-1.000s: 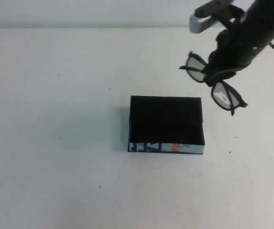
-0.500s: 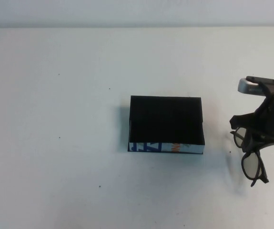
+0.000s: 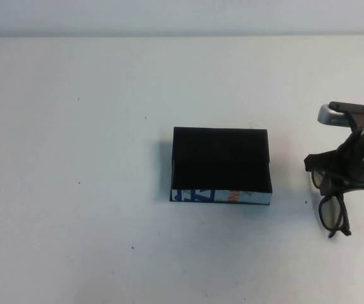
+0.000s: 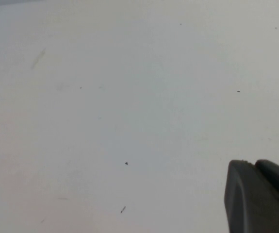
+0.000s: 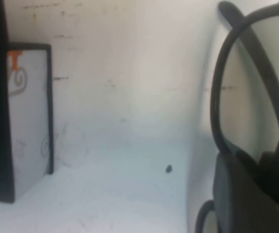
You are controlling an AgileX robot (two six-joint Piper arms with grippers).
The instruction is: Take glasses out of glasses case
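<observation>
With the glasses pinched in the right gripper low beside the glasses case, set-down and release looks next; left gripper is parked, finger state unclear.

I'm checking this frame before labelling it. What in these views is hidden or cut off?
- High view: right gripper jaws, hidden by the arm above the dark thick-framed glasses.
- High view: left gripper absent; left wrist view shows only a dark corner.
- Right wrist view: black-lined rectangular glasses case cut by the edge.

Glasses carried right, lowered
</observation>
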